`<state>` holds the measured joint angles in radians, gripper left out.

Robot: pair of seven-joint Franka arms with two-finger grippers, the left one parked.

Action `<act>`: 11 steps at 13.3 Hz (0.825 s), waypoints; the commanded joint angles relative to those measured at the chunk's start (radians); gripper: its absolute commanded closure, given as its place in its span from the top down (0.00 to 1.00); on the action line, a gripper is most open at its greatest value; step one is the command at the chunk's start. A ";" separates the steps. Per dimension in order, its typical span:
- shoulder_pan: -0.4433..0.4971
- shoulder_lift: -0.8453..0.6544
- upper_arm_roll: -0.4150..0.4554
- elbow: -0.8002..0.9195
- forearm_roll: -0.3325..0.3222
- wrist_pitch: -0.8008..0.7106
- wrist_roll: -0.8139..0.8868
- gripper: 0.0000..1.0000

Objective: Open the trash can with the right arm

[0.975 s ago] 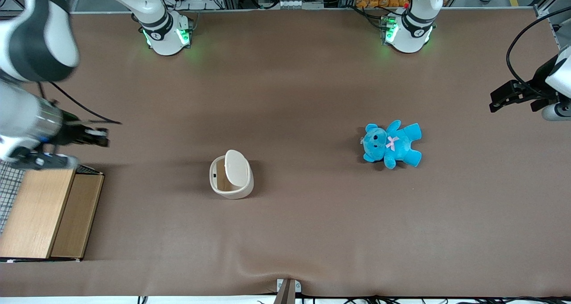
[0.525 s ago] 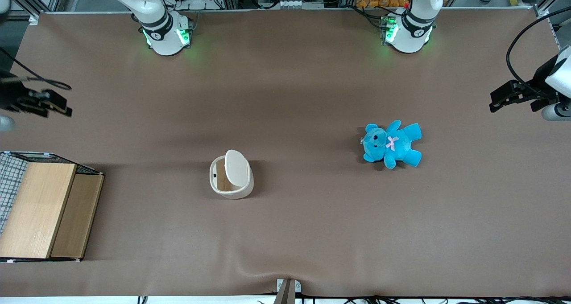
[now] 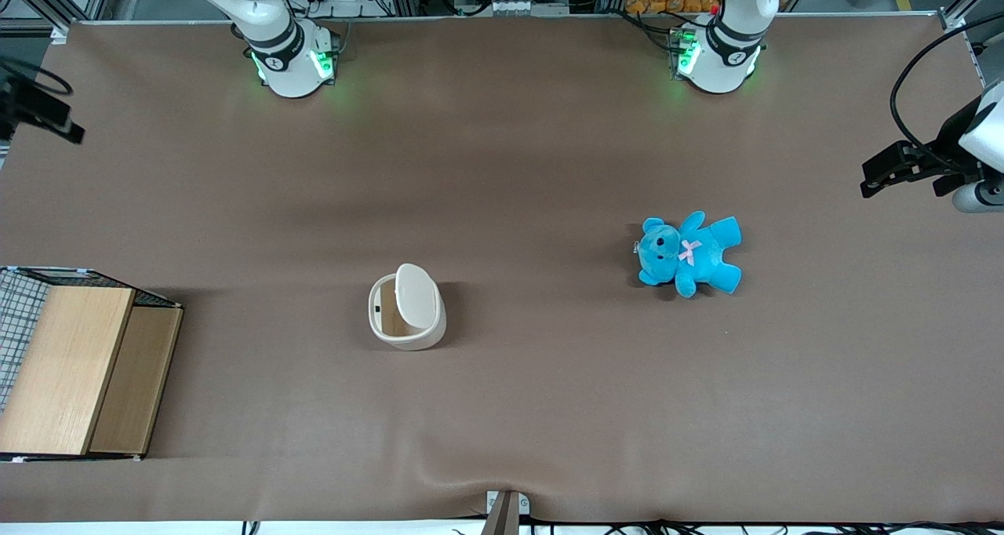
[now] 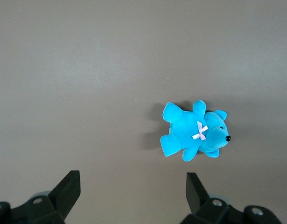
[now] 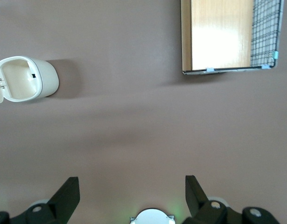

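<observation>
The cream-white trash can (image 3: 406, 313) stands on the brown table, near the middle. Its flip lid (image 3: 416, 293) stands up and the tan inside shows. In the right wrist view the trash can (image 5: 25, 78) shows from above with its mouth uncovered. My right gripper (image 3: 55, 119) is high at the working arm's end of the table, well away from the can and farther from the front camera than it. In the right wrist view the gripper (image 5: 131, 183) is open and empty, with bare table between its fingers.
A wooden box with wire mesh (image 3: 78, 370) sits at the working arm's end, also in the right wrist view (image 5: 227, 35). A blue teddy bear (image 3: 689, 252) lies toward the parked arm's end. Two arm bases (image 3: 290, 56) (image 3: 718, 52) stand along the table's back edge.
My right arm has drawn back from above the wooden box, away from the front camera and out toward the table's end. The trash can and its raised lid have not moved.
</observation>
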<state>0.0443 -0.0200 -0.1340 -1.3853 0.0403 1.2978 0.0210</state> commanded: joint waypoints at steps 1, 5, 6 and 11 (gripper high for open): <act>-0.046 -0.008 0.024 0.000 0.009 -0.035 0.016 1.00; -0.035 -0.008 0.033 0.002 0.000 -0.068 0.017 1.00; -0.034 -0.008 0.040 0.002 -0.002 -0.069 0.017 1.00; -0.034 -0.008 0.068 0.000 -0.028 -0.068 0.007 1.00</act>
<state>0.0212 -0.0230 -0.0774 -1.3856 0.0352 1.2361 0.0215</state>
